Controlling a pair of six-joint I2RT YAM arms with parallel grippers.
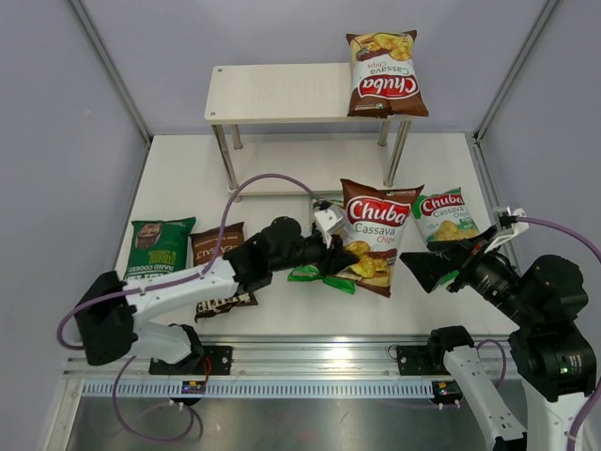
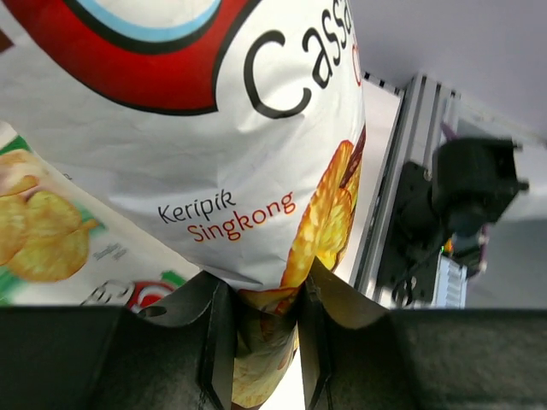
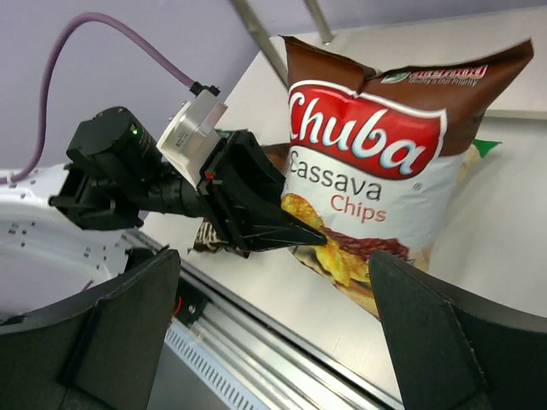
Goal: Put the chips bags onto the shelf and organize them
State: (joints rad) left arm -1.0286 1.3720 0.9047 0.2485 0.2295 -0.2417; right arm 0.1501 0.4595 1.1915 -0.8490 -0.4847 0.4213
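My left gripper (image 1: 340, 252) is shut on the lower edge of a brown Chuba Cassava bag (image 1: 376, 230) and holds it upright above the table; the left wrist view shows the bag (image 2: 214, 128) pinched between the jaws (image 2: 261, 284). A green Chuba bag (image 1: 322, 274) lies under it and also shows in the left wrist view (image 2: 43, 248). A second brown Chuba bag (image 1: 383, 77) stands on the right end of the shelf's top board (image 1: 272, 92). My right gripper (image 1: 441, 265) is open and empty, facing the held bag (image 3: 376, 171) and the left gripper (image 3: 299, 235).
A second green Chuba bag (image 1: 446, 216) lies right of the held bag. The dark green REAL bag (image 1: 160, 246) and the dark brown Kettle bag (image 1: 221, 268) lie at the front left. The shelf's lower board (image 1: 272, 180) shows between its silver legs.
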